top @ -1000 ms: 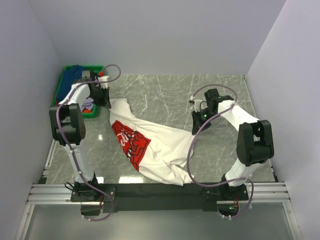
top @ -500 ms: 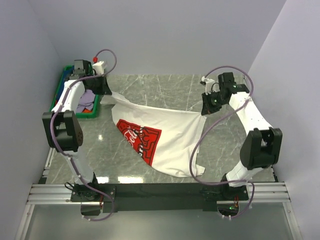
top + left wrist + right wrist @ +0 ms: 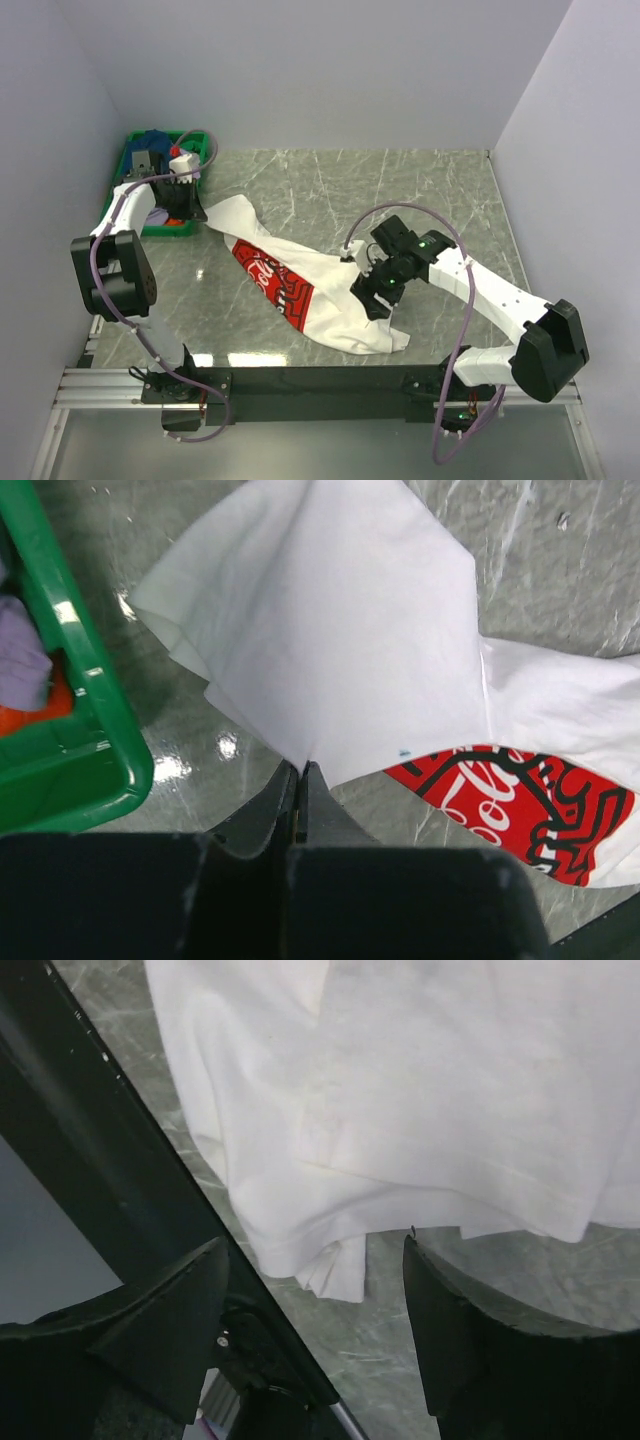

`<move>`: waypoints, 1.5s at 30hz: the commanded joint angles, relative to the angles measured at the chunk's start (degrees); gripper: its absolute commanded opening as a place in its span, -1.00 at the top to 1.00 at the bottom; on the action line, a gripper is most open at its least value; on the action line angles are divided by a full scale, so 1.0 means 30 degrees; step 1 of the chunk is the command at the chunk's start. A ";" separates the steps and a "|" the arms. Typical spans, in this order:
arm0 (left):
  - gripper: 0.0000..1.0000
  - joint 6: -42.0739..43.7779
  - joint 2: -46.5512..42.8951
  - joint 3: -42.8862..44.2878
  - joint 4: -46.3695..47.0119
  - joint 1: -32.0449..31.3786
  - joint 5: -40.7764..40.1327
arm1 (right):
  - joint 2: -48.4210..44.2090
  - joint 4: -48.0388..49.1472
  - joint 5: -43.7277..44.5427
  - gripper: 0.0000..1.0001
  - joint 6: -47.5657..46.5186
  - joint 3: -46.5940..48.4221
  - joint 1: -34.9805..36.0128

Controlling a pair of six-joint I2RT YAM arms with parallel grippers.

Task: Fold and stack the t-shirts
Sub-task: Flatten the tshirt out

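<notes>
Left gripper (image 3: 301, 780) fingers pressed together, pinching an edge of the white t-shirt (image 3: 335, 300) just beside the green crate (image 3: 75, 670); the shirt lies crumpled across the table (image 3: 420, 190); right gripper (image 3: 312, 1255) hovers over its hem, fingers spread.

The white t-shirt (image 3: 350, 630) is soft, matt cloth, creased in places. The green crate (image 3: 90, 720) is smooth, glossy plastic. The table (image 3: 330, 190) looks like polished grey-green marble, shiny with reflections.

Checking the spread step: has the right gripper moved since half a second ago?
Yes. The right gripper has come toward the black rail at the near edge, and leftward, now open over the white t-shirt.
</notes>
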 commanded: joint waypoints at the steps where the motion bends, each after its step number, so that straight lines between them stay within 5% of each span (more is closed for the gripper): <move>1: 0.99 0.0658 -0.0578 -0.0066 0.0314 -0.0066 -0.0018 | 0.0016 0.0605 0.1294 -0.54 0.0555 0.1168 -0.0160; 6: 0.99 0.0628 -0.0637 -0.0213 0.0374 -0.0066 0.0070 | 0.0277 0.0868 0.1999 -0.50 0.1607 0.1406 -0.0190; 16: 0.99 0.0745 -0.0256 0.0198 0.0227 -0.0066 -0.0017 | 0.2037 0.0633 0.1149 0.06 0.2343 0.0996 0.0599; 45: 0.99 0.0746 0.0212 0.0256 0.0432 -0.0066 -0.0105 | 0.6871 0.2421 0.2292 0.22 0.3399 0.0850 0.3062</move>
